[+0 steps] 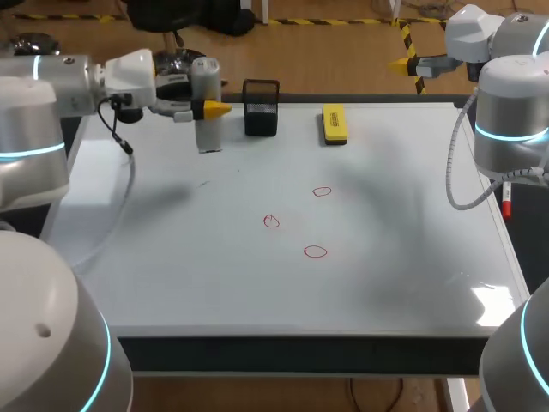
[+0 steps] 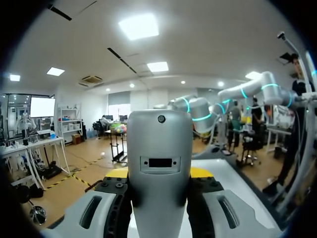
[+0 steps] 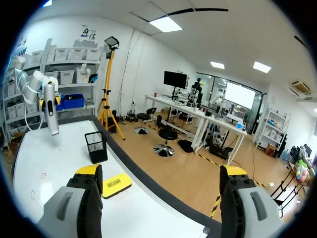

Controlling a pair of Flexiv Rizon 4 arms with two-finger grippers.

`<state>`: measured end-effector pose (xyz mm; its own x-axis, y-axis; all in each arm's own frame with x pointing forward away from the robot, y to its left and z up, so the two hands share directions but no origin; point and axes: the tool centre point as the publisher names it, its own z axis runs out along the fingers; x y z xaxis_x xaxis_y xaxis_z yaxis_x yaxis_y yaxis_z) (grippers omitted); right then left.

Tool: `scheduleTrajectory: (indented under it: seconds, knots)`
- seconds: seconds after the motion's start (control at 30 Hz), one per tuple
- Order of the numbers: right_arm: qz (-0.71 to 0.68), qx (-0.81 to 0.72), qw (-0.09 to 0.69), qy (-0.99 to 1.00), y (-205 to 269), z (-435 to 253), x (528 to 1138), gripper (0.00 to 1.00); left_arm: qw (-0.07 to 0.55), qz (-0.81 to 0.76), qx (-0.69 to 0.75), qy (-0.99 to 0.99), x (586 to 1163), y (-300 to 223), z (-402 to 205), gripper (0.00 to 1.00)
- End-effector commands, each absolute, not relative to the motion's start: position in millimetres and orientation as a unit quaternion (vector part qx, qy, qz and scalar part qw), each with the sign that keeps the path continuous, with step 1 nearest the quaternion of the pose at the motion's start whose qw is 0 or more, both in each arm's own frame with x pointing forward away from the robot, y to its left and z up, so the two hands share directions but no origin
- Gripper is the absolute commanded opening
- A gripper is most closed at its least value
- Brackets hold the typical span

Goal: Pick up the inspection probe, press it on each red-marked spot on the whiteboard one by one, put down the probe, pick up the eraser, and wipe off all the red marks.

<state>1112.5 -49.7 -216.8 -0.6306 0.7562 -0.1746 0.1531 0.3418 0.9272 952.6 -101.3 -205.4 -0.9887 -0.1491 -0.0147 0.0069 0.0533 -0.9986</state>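
Grey probe stood clamped between my left jaws; right jaws hung open. Pressed off-square, it could slip.

Left arm and right arm are showing rounded silver-grey shells, with cyan rings glowing at the joints. A black cable is looping off the left wrist; a pale grey cable is trailing beside the right arm. Fingers are showing grey slotted housings and yellow tips.

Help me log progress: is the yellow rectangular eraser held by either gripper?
No, the yellow rectangular eraser lies flat on the whiteboard beside the black mesh holder, untouched.
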Motion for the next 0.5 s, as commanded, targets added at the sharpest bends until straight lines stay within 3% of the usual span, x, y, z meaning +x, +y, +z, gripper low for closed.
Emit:
scheduleTrajectory:
  seconds: [0.03, 0.5]
  knots:
    - [0.489, 0.3, 0.307, 0.76, -50, -217, 1113, 1.0, 0.043, -0.687, -0.037, 0.724, 958, -94, -215, 0.0]
    - [0.489, 0.3, 0.307, 0.76, -50, -217, 1113, 1.0, 0.04, -0.691, -0.013, 0.722, 959, -79, -239, 0.0]
